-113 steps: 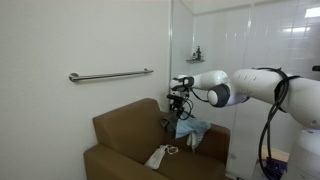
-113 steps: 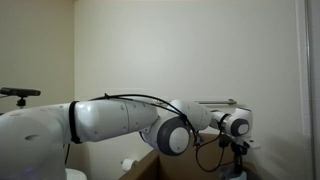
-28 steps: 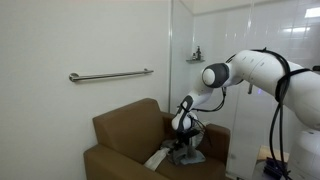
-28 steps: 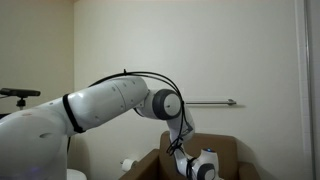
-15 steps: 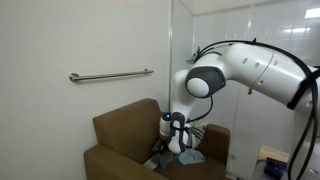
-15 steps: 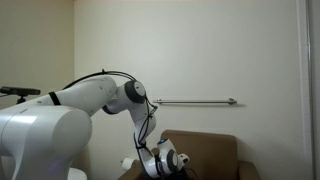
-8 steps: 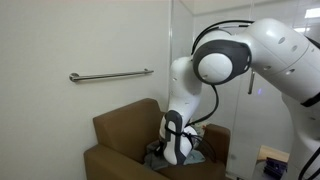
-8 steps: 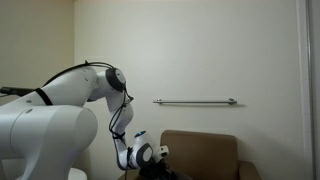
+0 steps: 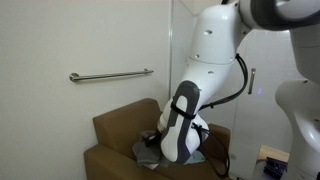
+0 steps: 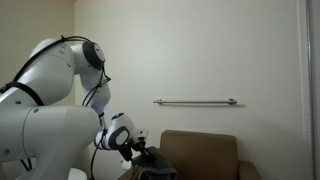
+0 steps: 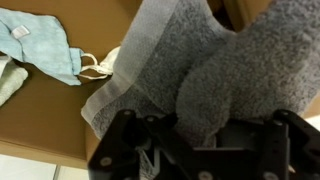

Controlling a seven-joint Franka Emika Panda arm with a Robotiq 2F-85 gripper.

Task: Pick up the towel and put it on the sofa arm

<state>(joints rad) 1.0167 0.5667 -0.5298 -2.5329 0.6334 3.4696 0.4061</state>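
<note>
Claw pinches the towel: the thick dark grey cloth bunches up between its fingers in the wrist view. Over the last second the Panda arm has swung across the brown armchair, away from the middle of the seat and towards the sofa arm. In an exterior view the towel now shows as a grey patch just beside that arm's inner edge. Whether it hangs clear or already brushes the upholstery cannot be told, since the robot's own bulk hides much of the chair. The light blue cloth and the whitish cloth lie on the seat, apart from the towel. The pick looks done and the carry well along. What is left is to bring the towel fully over the padded top and let go.
</note>
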